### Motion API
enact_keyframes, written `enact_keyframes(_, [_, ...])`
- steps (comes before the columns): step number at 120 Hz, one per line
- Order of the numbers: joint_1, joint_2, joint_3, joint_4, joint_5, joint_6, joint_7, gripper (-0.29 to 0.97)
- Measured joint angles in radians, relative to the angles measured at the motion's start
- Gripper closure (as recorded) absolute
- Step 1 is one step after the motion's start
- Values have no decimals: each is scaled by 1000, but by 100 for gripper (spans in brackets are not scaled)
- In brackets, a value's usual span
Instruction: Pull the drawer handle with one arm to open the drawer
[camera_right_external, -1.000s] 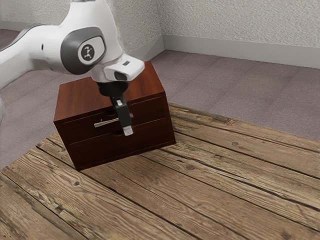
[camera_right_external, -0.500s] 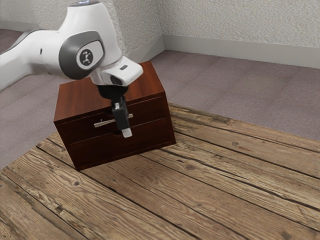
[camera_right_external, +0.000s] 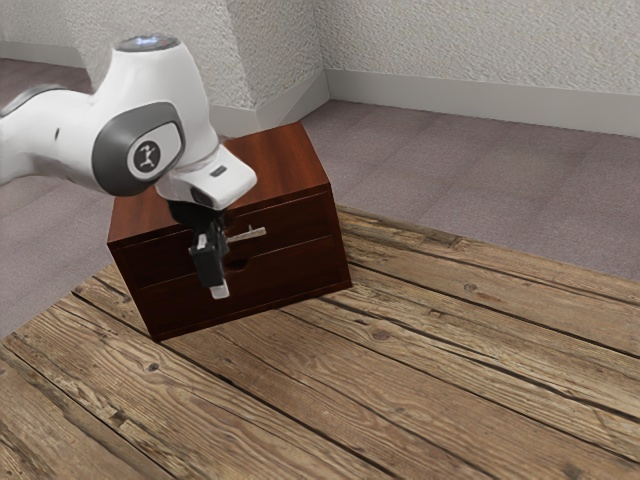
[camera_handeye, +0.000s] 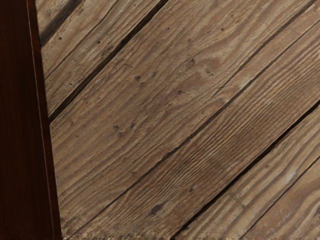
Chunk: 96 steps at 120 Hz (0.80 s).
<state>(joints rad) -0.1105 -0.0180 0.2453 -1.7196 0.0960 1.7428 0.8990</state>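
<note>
A dark red wooden cabinet (camera_right_external: 270, 165) with two drawers stands at the back left of the plank table. The upper drawer (camera_right_external: 290, 215) sits flush with the cabinet's front, as does the lower one (camera_right_external: 290, 270). Its thin metal handle (camera_right_external: 248, 234) sticks out to the exterior view's right of my hand, and the handle's other part is hidden behind the hand. My gripper (camera_right_external: 216, 290) hangs in front of the drawer fronts, pointing down, its tip below the handle's height. In the wrist view the cabinet's front (camera_handeye: 20, 125) runs beside the hand, with table planks (camera_handeye: 190, 120) under it.
The wooden table (camera_right_external: 400, 370) stretches toward the exterior view's right and front of the cabinet. Beyond the table lie a grey carpet floor (camera_right_external: 480, 170) and textured walls with a baseboard.
My hand has slid toward the exterior view's left along the drawer front and dropped a little, now covering the handle's left part. The drawer fronts look unchanged.
</note>
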Motion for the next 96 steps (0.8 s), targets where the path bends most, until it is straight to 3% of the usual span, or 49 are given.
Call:
enact_keyframes(21, [7,3,13,-35,60,100,-7,0])
enact_keyframes(52, [26,8,23,-43,72,202,-18,5])
enact_keyframes(96, [50,12,23,-63,79,261,-35,37])
